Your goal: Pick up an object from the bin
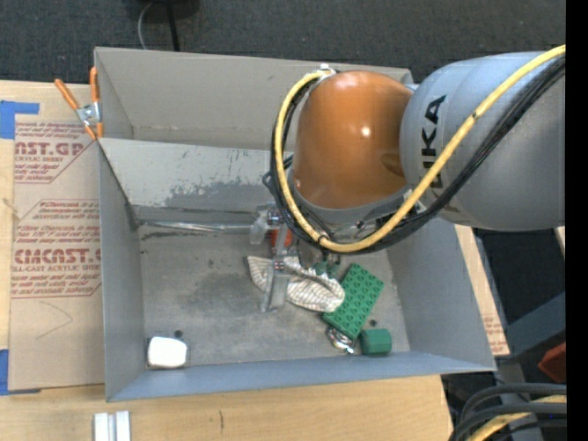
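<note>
Descent step, prob.: jaws low at centre of bin (124, 274), right over patterned cloth pouch (314, 291), green studded plate (358, 298) touching it. Orange wrist cover (349, 141) mostly hides jaws; can't tell if spread or pressed. Next: pinch pouch, lift straight.

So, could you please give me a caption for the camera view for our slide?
Gripper low over a crumpled pale cloth beside a green studded plate in the grey bin.

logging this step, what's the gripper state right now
gripper: cannot be told; it is low over the pale patterned cloth bundle, beside the green studded plate.
</note>
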